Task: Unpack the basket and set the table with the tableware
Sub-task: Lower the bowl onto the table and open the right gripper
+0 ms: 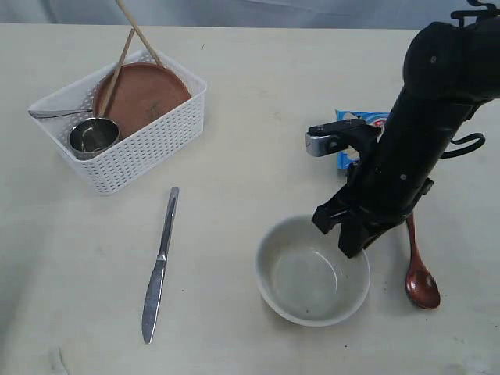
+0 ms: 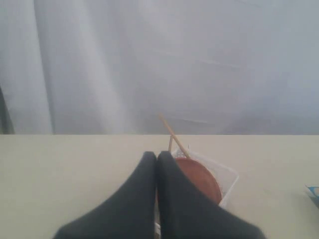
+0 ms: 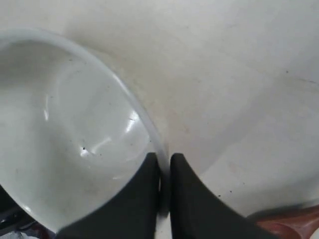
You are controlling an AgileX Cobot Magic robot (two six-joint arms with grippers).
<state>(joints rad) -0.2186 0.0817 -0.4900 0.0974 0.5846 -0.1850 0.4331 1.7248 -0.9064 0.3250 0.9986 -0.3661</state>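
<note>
Right jaws pinch the rim of the bowl (image 1: pixel 308 277) at its 2 o'clock edge, one finger inside, one outside. That bowl sits toward 5 o'clock on the surface (image 1: pixel 234 117). Left jaws are pressed together, empty; the basket (image 1: pixel 148 148) stands at 10 o'clock.

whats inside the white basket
The basket holds a reddish-brown plate, steel cup, chopsticks leaning out and a steel utensil handle. Its head and anything under the plate are hidden.

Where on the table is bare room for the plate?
Bare: between knife and bowl; also the wide stretch from basket to chips bag. Crowded: between bowl and spoon, where the right arm stands.
</note>
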